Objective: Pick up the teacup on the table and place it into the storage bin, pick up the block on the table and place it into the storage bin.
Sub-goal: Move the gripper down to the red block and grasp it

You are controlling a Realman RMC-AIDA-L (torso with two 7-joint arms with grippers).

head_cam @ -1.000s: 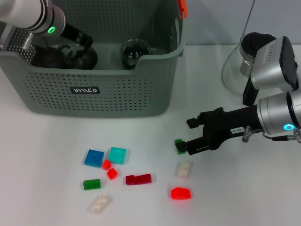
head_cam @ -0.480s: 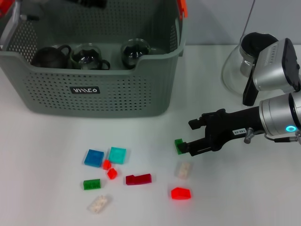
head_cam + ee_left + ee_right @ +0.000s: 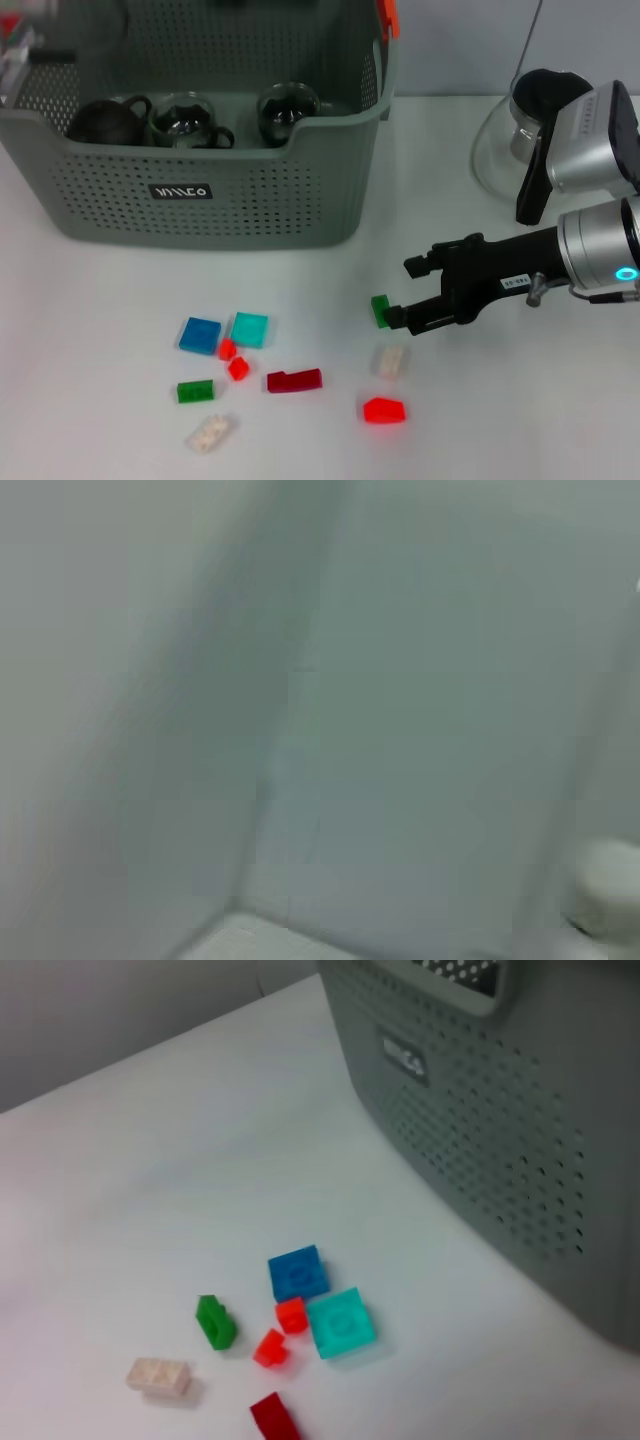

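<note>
Over on the left, the storage bin (image 3: 215,215) now stands with nothing above it: the left pincer, which a second ago was down among the cups, has risen out of the head view, and its wrist camera shows only blank grey, so whether its fingers are apart or together I cannot tell. Three cups sit in a row on the bin's floor: a dark one (image 3: 103,122), a glass one (image 3: 187,120) beside it, and another glass one (image 3: 287,108). The teacup half of the job looks done, to my eye.

Further along, loose blocks lie on the bench (image 3: 100,330) in front of the bin (blue, teal, red, green, pale).

Toward the right, the right pincer (image 3: 397,315) is open beside a small green block (image 3: 380,309) and has drifted slightly rightward, apparently just clear of the bench. Next it probably has to grip that block, carry it over the bin's near wall and release it. A glass pot (image 3: 525,135) stands well behind.
</note>
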